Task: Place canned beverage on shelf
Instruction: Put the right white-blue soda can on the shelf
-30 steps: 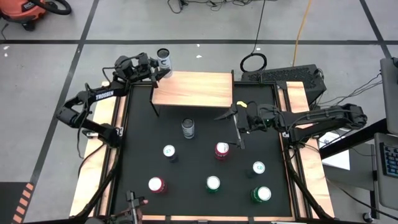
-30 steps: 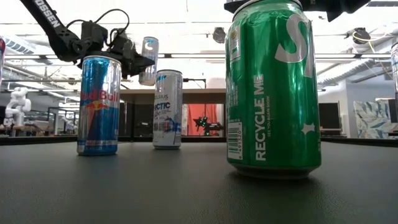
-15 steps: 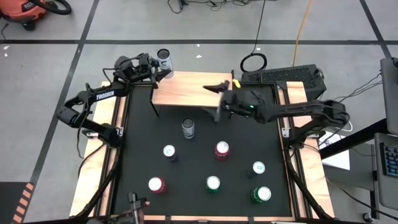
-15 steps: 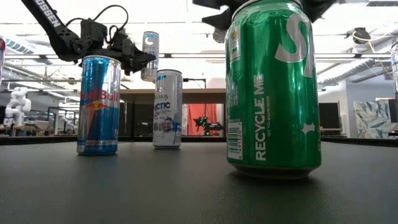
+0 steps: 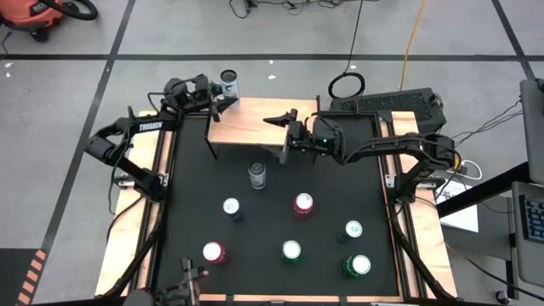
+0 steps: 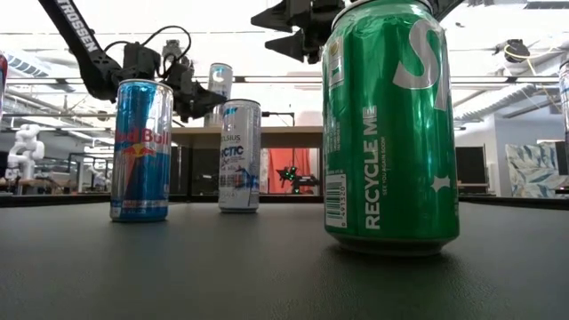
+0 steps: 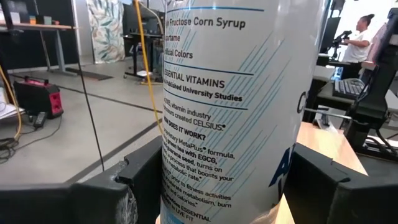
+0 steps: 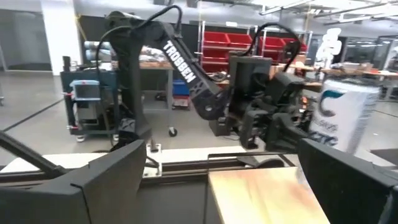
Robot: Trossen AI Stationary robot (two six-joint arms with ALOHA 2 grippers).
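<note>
Canned beverage (image 5: 228,83), a slim white cylinder printed with blue text, is clamped upright between the fingers of the left gripper (image 5: 218,92) just past the shelf's (image 5: 255,127) back left corner. Over the last second it has been carried slightly toward the board. The shelf is a smooth pale wood rectangle on thin black legs. The right gripper (image 5: 280,119), jaws spread and empty, has been swung in from the right and now hangs over the board. Loose cans (image 5: 257,175) stand on the matte black table (image 5: 187,195).
</note>
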